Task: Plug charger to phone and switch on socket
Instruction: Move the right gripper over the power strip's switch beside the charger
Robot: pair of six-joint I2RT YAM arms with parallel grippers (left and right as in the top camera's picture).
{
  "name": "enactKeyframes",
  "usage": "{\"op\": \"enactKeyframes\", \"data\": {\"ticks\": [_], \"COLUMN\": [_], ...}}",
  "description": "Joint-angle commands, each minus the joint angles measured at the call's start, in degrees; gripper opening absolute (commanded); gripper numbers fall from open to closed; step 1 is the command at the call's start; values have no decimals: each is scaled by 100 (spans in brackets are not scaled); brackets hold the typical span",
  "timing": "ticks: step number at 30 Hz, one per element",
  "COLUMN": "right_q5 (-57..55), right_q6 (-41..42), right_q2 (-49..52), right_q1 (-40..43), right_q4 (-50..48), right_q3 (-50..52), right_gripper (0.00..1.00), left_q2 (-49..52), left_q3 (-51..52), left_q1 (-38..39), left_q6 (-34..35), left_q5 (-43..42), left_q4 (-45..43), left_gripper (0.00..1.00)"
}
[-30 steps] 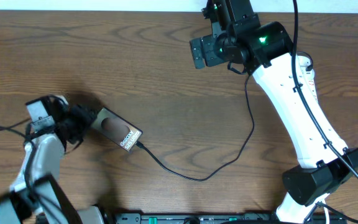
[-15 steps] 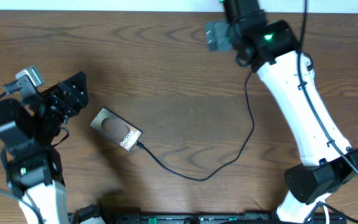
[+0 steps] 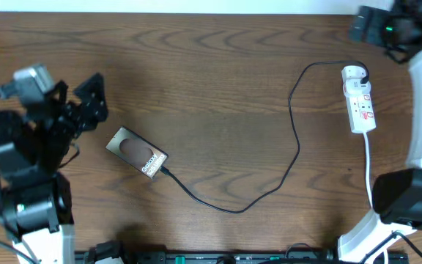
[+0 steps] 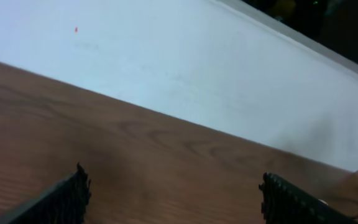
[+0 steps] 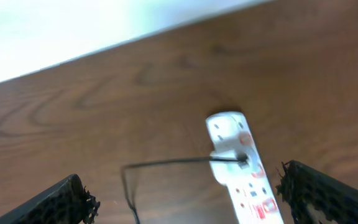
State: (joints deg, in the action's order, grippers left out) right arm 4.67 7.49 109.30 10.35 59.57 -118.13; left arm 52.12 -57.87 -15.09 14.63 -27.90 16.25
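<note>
The phone [image 3: 138, 154] lies flat on the wooden table at centre left, "Galaxy" lettering on its screen. The charger's thin black cable [image 3: 233, 210] runs from the phone's right end, curves up the table and reaches the white adapter [image 3: 352, 73] seated at the far end of the socket strip [image 3: 361, 106]. My left gripper [image 3: 88, 105] is open and empty, raised up and left of the phone; its wrist view [image 4: 173, 202] shows only table and wall. My right gripper [image 3: 366, 26] is open and empty above the socket strip [image 5: 244, 174], with the cable [image 5: 166, 164] between its fingers' span [image 5: 188, 199].
The strip's white cord [image 3: 369, 172] runs down the right side toward the right arm's base [image 3: 409, 194]. A white wall [image 4: 185, 50] borders the table's far edge. The left arm's body [image 3: 28, 176] stands at the left front.
My right arm swung from top centre to the top right corner, uncovering the socket strip. My left gripper drew back from the phone and rose, its fingers apart.
</note>
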Motion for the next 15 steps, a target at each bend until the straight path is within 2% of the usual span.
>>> {"op": "enactKeyframes", "data": {"ticks": [1,8,10,15], "right_q5": [627,597,461,184], "right_q6": [-179,-562,-605,-608], "right_q2": [164,621,811,1342], "right_q1": [291,592,595,595], "right_q4": [192,640,675,704], "right_q3": [-22,-22,-22,-22], "right_gripper": [99,99,99,99], "left_q2": [332,964,1082,1220], "left_q3": [-348,-411,-411,-409], "left_q1": [570,2031,2271,2428], "left_q6": [-326,-323,-323,-323], "left_q5": [1281,3357,3628,3654], "left_q4": [111,101,81,133], "left_gripper": [86,86,86,86]}}
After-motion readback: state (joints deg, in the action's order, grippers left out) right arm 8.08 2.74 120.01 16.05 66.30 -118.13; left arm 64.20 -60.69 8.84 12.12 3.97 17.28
